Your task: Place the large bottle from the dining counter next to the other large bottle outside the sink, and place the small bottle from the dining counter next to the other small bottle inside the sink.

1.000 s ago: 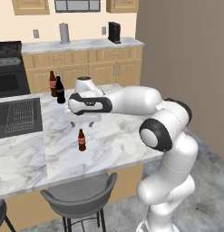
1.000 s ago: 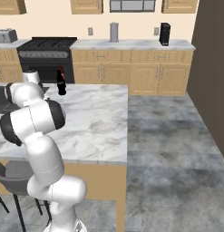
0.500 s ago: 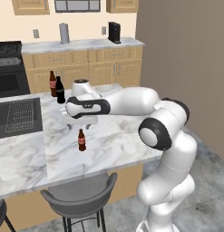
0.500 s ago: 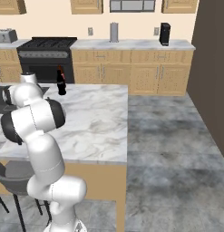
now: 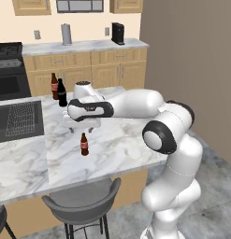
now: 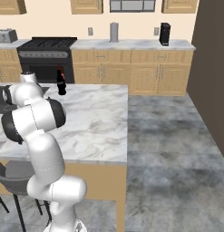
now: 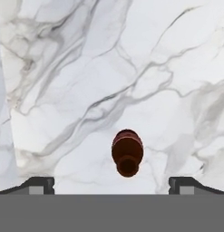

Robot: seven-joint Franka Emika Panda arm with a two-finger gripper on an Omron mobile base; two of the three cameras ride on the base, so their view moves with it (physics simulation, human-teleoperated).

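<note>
One tiny brown bottle with a red label (image 5: pixel 84 144) stands upright on the white-and-grey marble dining counter (image 5: pixel 121 144), near its front edge. Two tall bottles stand at the far edge: brown red-labelled (image 5: pixel 54 86) and glossy black (image 5: pixel 62 93). The hand view looks straight down on the tiny bottle's top, between the wide-apart fingers of the empty gripper (image 5: pixel 82 127).

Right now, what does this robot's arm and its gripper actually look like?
The arm is glossy white, built of rounded, bulging segments with dark black rings at the joints. The gripper is a white block below a black wrist band, ending in two small dark fingertips. No cables are visible.
</note>
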